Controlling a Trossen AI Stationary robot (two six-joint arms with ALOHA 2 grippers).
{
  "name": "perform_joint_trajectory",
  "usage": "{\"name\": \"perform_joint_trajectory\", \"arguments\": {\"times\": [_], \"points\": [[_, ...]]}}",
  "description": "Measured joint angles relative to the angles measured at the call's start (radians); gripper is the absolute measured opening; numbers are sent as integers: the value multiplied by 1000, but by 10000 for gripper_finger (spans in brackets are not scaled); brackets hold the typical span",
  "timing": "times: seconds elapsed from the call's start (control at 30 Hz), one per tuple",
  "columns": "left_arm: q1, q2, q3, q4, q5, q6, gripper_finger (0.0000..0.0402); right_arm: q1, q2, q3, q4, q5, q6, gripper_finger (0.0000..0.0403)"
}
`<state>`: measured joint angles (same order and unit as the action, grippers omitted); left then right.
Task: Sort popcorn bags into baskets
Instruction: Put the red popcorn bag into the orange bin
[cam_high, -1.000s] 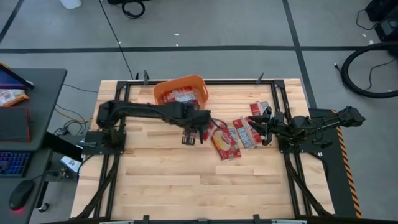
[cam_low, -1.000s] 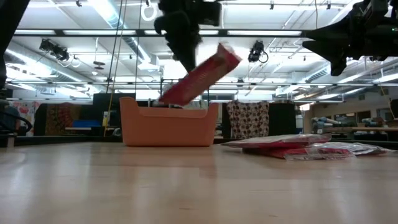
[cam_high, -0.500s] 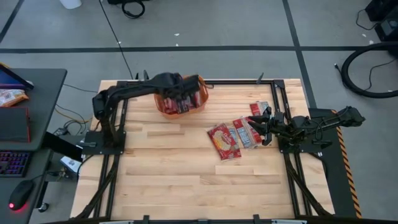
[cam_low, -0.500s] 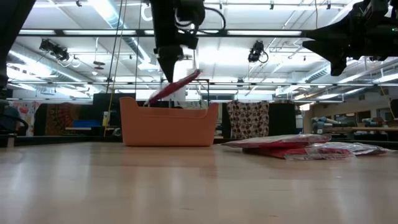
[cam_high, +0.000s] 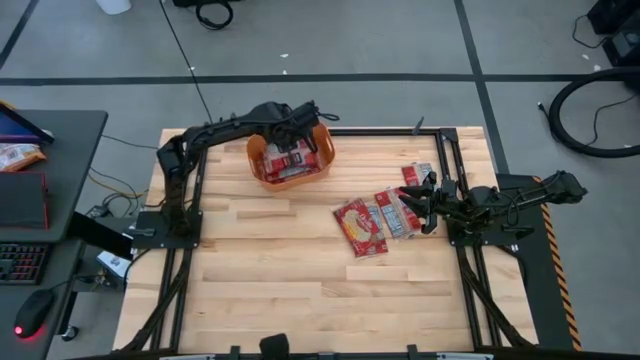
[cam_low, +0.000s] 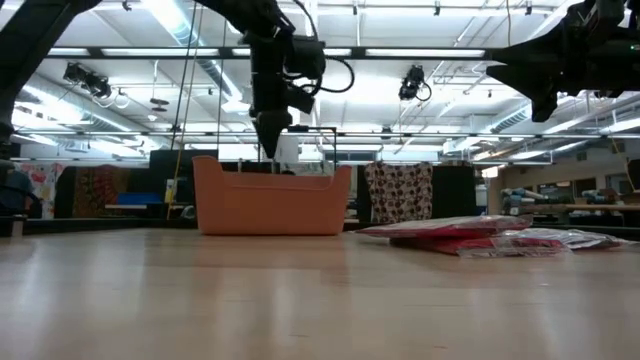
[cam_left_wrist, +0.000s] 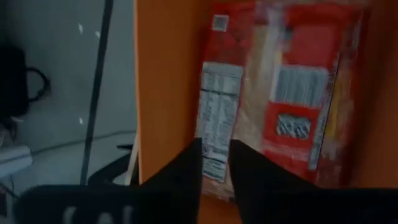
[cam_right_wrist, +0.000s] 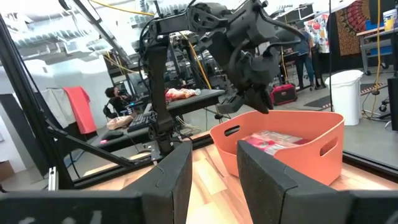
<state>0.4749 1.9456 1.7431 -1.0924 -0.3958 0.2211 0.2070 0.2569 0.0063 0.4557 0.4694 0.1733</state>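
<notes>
My left gripper (cam_low: 270, 150) hangs over the orange basket (cam_high: 290, 160) at the far edge of the counter (cam_high: 300, 290), its fingers a little apart and holding nothing. Below it, inside the basket, lie several red popcorn bags (cam_left_wrist: 273, 99); the wrist view looks straight down on two of them, label side up, beside the orange wall.

My right gripper (cam_high: 425, 205) waits on the other side of the counter, held well up beside the loose bags (cam_high: 365, 228) that lie overlapping between the two arms. Its fingers stand parted and empty.

What could go wrong, as I judge it: the loose bags overlap, so a pinch on one may drag or lift its neighbour. A flat bag could also slip out of a shallow edge grip on the way across. Lowering my left gripper further could snag a bag already in the basket, or knock the rim.

Hard to make out: how many bags the basket holds, since my arm covers part of it from above. The count in the loose pile is also unclear.
</notes>
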Motion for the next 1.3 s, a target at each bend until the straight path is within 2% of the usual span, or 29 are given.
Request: {"name": "perform_joint_trajectory", "arguments": {"times": [0.07, 0.23, 0.33, 0.53, 0.63, 1.0, 1.2, 1.3], "points": [[-26, -7, 0, 11, 37, 0, 111, 0, 0, 0, 0, 0, 0, 132], [-128, -3, 1, 56, 299, 43, 133, 0, 0, 0, 0, 0, 0, 132], [-211, 26, 1, 102, 307, 68, 134, 0, 0, 0, 0, 0, 0, 132], [-372, 115, 1, 194, 190, 180, 135, 0, 0, 0, 0, 0, 0, 132], [-432, 155, 0, 255, 174, 233, 146, 0, 0, 0, 0, 0, 0, 132], [-564, 257, 1, 417, 159, 361, 257, 0, -1, 0, 0, 0, 0, 132], [-603, 320, -1, 452, -32, 380, 252, 0, 4, 0, 0, 0, 0, 132], [-604, 344, 1, 479, -72, 378, 235, 0, 4, 0, 1, 0, 0, 132]]}}
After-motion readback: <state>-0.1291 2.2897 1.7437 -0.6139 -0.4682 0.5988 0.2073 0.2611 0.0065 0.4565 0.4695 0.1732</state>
